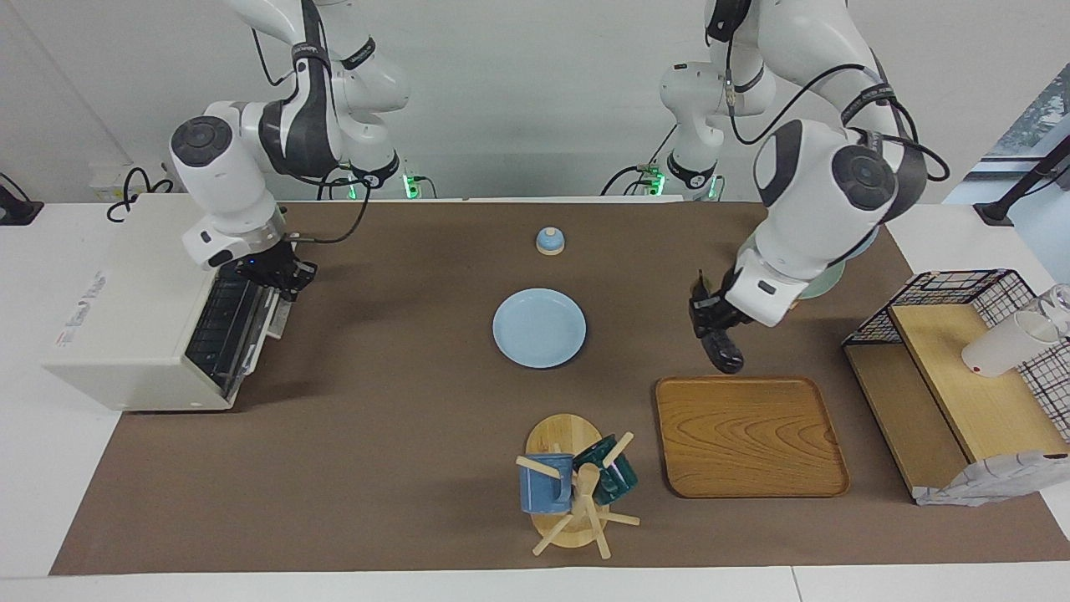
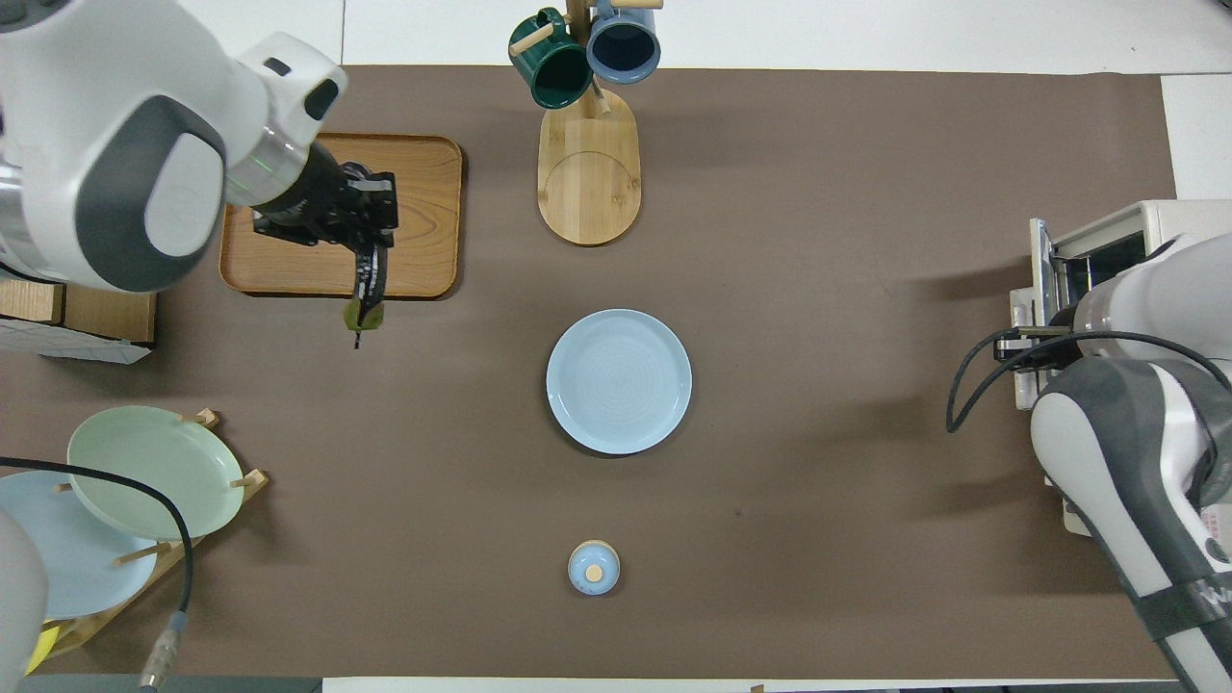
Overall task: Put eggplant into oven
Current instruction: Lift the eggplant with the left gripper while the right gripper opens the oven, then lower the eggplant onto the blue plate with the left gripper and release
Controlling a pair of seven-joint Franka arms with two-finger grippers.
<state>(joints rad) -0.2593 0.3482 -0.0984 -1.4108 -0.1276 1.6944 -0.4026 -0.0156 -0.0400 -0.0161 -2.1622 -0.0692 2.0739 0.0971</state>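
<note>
The left hand (image 1: pixel 717 322) holds the eggplant (image 1: pixel 724 351) aloft; the right hand (image 1: pixel 280 280) grips the oven (image 1: pixel 134 334) door.

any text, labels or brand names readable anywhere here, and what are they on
Nothing reads cleanly.
Red lettering on the top of the oven, facing view: blurred, not legible.
Red warning sticker at the oven's front corner, overhead view: mostly hidden by the right arm, unreadable.
Black band on the right arm, overhead view: white letters cut off at the frame edge, unreadable.
Black band on the left arm, facing view: lettering too small to read.
</note>
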